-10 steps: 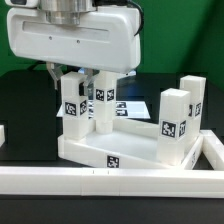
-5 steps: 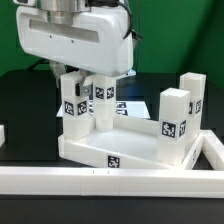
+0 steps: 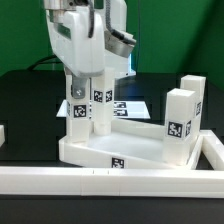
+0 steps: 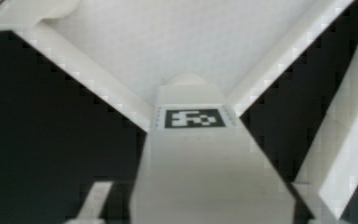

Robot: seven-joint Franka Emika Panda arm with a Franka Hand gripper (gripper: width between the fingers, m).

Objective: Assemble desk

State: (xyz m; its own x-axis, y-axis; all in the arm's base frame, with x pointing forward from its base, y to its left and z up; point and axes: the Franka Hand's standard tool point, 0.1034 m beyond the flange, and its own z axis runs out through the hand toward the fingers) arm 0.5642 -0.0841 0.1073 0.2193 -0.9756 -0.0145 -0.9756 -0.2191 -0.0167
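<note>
The white desk slab (image 3: 135, 143) lies with its raised rim up and four short square tagged legs standing on it. Two legs (image 3: 78, 108) (image 3: 101, 100) stand at the exterior view's left, and two (image 3: 180, 122) (image 3: 193, 95) stand at its right. My gripper (image 3: 90, 72) hangs over the two left legs, turned narrow side on to the camera. In the wrist view a leg (image 4: 197, 150) with a tag on its side stands between my fingers (image 4: 98, 200). A dark gap shows beside it. The gripper (image 4: 202, 205) is closed around this leg. The slab's corner rim (image 4: 87, 70) spreads beyond it.
A long white border rail (image 3: 110, 182) runs along the front and turns up at the exterior view's right (image 3: 212, 150). A sheet of printed tags (image 3: 128, 108) lies on the black table behind the slab. A small white piece (image 3: 3, 133) sits at the left edge.
My hand has turned about its vertical axis, from broad side on to narrow side on. It stays over the two left legs. The slab and the right legs have moved slightly.
</note>
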